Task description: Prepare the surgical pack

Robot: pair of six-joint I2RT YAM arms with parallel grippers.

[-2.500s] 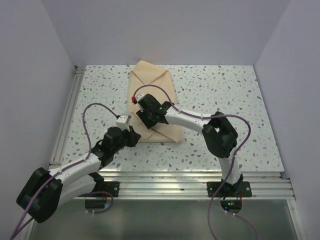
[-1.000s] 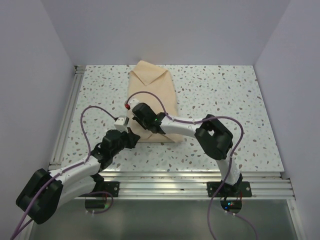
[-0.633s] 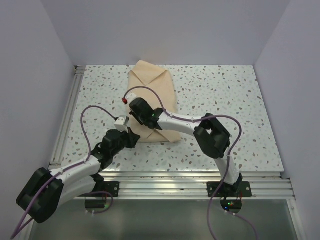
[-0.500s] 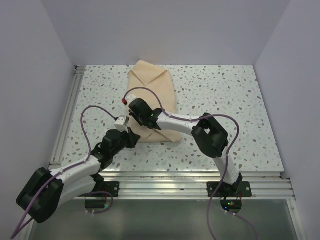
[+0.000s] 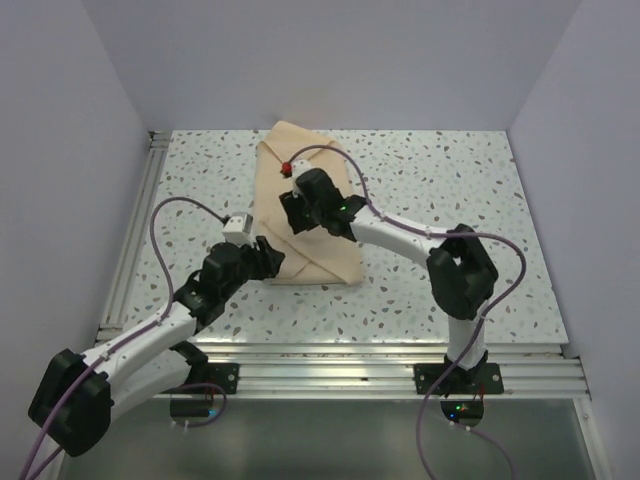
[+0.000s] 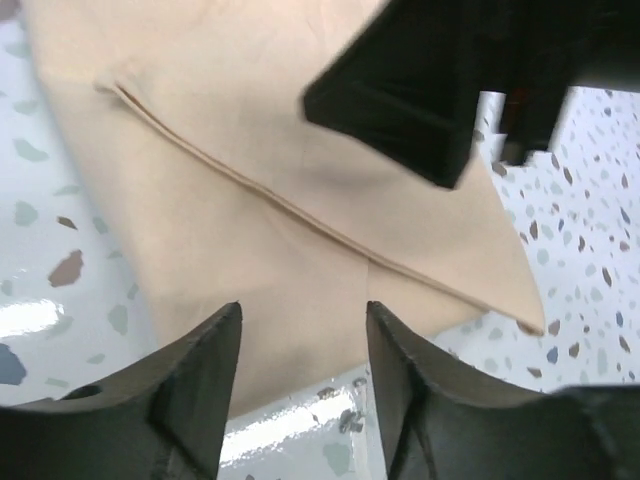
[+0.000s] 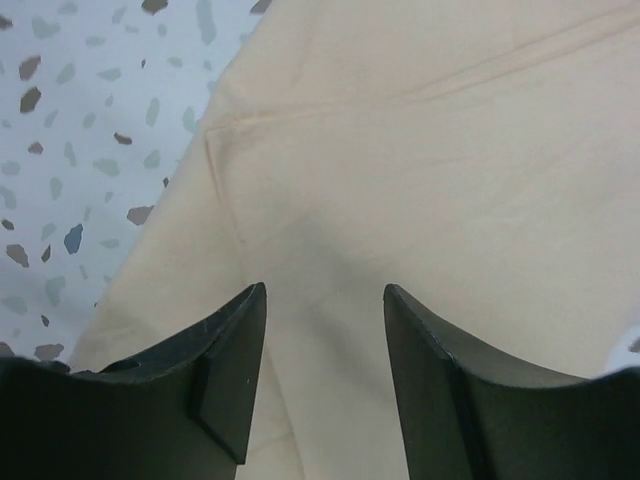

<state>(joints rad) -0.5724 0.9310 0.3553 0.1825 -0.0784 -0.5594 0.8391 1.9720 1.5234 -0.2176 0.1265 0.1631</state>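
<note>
Left jaws stand open and empty at the near-left edge of the folded wrap sheet [image 5: 325, 262], which lies mid-counter [image 5: 430, 180]. Right jaws, also open, hover over its middle. Unheld folds could spring loose, or a descending finger could snag a flap.

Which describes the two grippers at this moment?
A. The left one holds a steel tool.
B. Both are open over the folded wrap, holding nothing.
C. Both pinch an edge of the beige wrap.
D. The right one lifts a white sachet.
B: in the wrist views, the left gripper and the right gripper both have their jaws apart, with only the flat folded wrap below the gap and nothing pinched.
</note>
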